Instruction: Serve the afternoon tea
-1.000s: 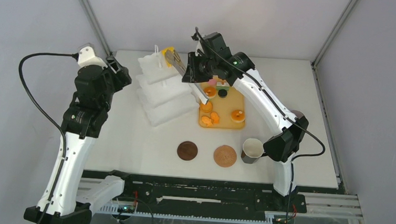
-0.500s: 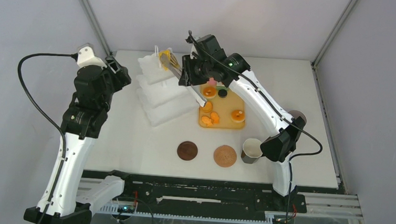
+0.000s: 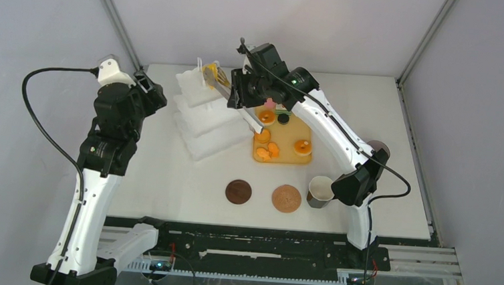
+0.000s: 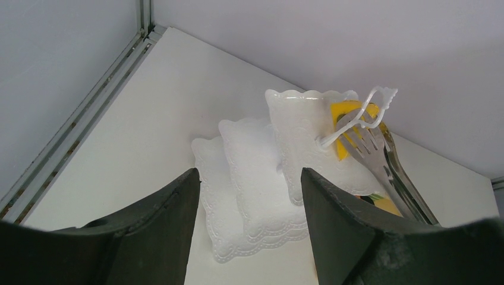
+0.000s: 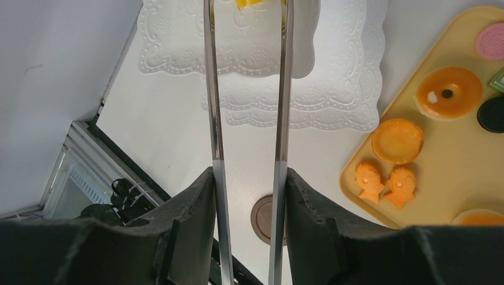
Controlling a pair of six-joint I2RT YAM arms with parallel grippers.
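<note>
My right gripper (image 5: 248, 178) is shut on a pair of metal tongs (image 5: 213, 119), one pad on each arm. The tongs' tips reach the yellow cake wedge (image 5: 255, 3) on the top white plate (image 3: 198, 85); whether they still pinch it I cannot tell. From the left wrist, the wedge (image 4: 345, 113) shows beside the tongs (image 4: 374, 148). Orange tarts (image 5: 397, 141), a pink round (image 5: 491, 40) and a black round (image 5: 492, 114) lie on the tan tray (image 5: 451, 172). One mug (image 3: 320, 191) stands at the front right. My left gripper (image 4: 246, 178) hangs open and empty, left of the plates.
The white plates (image 3: 210, 123) form a three-step stand with a white loop handle (image 4: 356, 116). Two round brown coasters (image 3: 238, 191) (image 3: 286, 198) lie near the front. A second dark mug (image 3: 377, 149) stands behind my right arm's elbow. Two fish-shaped pastries (image 5: 383, 183) lie at the tray's corner.
My right arm has shifted only slightly left, keeping the tongs and wedge over the top plate. Its jaws have eased, so the tongs' arms stand wider. The left arm has not moved.
</note>
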